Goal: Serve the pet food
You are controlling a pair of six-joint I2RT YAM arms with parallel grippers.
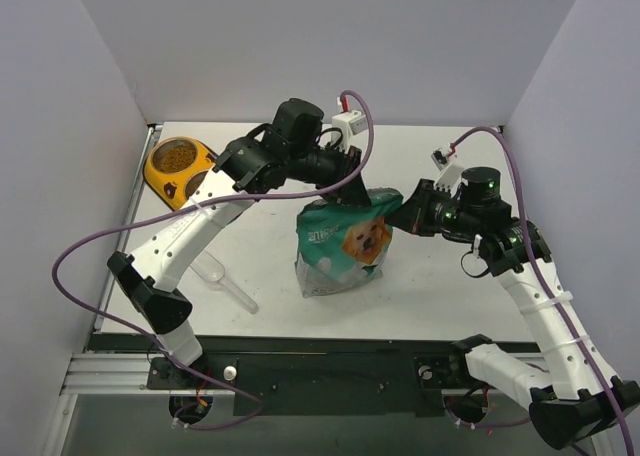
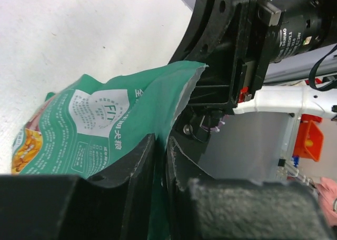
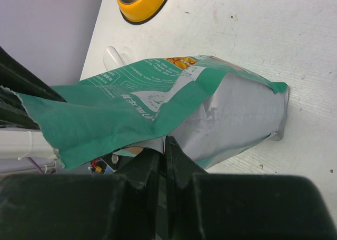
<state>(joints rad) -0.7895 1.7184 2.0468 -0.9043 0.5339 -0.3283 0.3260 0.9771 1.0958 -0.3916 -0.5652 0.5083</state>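
Observation:
The teal-and-white pouch (image 1: 345, 244) with a golden retriever face stands upright mid-table. My left gripper (image 1: 345, 198) is shut on the pouch's top edge at the left, with the teal film (image 2: 158, 113) pinched between its fingers. My right gripper (image 1: 400, 212) is shut on the pouch's top edge at the right, where the teal and silver film (image 3: 174, 98) shows. Brown kibble (image 1: 176, 157) fills one bowl of the yellow feeder (image 1: 160, 181) at the far left. The feeder also shows in the right wrist view (image 3: 142, 0). The pouch's contents are hidden.
A clear plastic scoop (image 1: 222, 281) lies on the table left of the pouch, near the left arm's lower link. Grey walls enclose the table on the left, back and right. Purple cables loop over both arms.

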